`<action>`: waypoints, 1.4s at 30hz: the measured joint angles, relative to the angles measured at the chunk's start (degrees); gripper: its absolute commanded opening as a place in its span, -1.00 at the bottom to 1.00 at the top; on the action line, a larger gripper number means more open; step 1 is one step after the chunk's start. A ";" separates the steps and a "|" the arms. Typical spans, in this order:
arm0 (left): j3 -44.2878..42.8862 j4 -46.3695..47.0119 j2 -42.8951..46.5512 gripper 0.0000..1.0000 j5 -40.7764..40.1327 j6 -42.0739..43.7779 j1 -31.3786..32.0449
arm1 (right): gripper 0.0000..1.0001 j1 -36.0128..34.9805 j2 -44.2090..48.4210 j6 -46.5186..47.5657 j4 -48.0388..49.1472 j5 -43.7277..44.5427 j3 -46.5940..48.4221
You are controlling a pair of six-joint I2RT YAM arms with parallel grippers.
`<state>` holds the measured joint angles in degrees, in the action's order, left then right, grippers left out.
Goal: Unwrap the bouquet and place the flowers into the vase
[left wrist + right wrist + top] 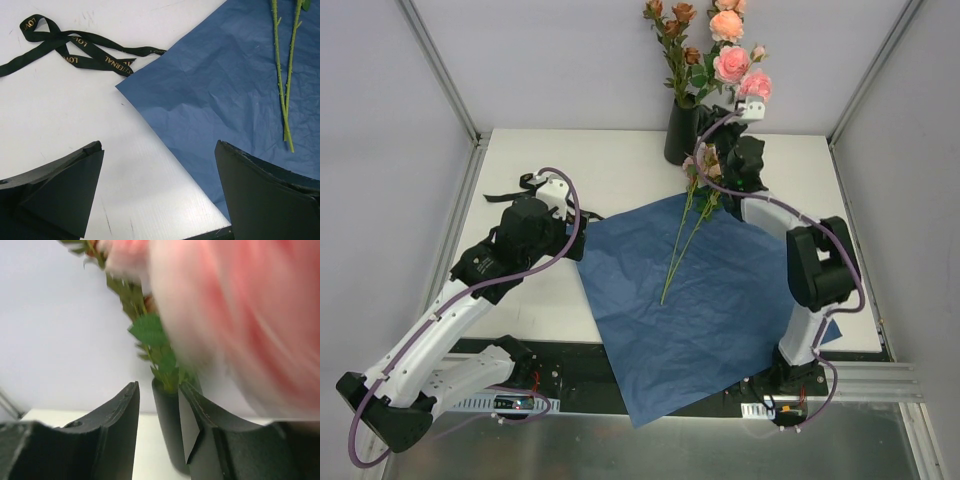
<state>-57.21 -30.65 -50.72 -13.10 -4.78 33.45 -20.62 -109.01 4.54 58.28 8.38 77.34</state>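
Nearest the viewer, two black-and-white robot arms [430,340] are rising from the near edge of a white table [620,160]. Between them a large, crumpled sheet of dark blue wrapping paper [720,300] is lying open and flat, one corner hanging over the near edge. A black ribbon with gold lettering [75,47] is lying loose on the table to the left of the sheet, so the bouquet is looking fully unwrapped. The left gripper [157,147] is hovering well above the sheet's left corner, jaws spread wide with nothing between them. At the far side, a tall narrow black vase [680,135] is standing upright just beyond the paper's far corner, holding a bunch of pink, peach and rust-orange artificial roses [725,40]. The right gripper [159,390] is reaching up beside the vase, close against the pink blooms; its jaws are standing partly apart and appear to be clamping nothing, the vase showing through the gap. Two more roses on long thin green stems [680,245] are lying side by side on the blue sheet, heads pointing toward the vase. Most of the task is looking done: the wrapping is off and most flowers are in, while these two stems are waiting to be picked up and placed.
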 measured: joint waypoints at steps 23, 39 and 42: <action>0.02 0.00 -1.40 0.98 -0.87 0.00 0.00 | -0.17 -6.51 32.13 -45.07 -53.40 5.70 -23.34; 0.02 0.00 -1.36 0.98 -0.96 0.00 0.37 | -0.17 -6.43 21.70 -56.24 -57.90 5.86 -26.25; 0.02 0.00 -1.31 0.98 -0.85 0.00 0.37 | -0.20 -6.19 19.69 -55.47 -55.87 5.75 -26.99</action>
<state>-57.19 -30.65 -52.03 -13.96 -4.78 33.82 -26.81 -89.32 -50.94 2.42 14.13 50.35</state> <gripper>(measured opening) 0.990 0.414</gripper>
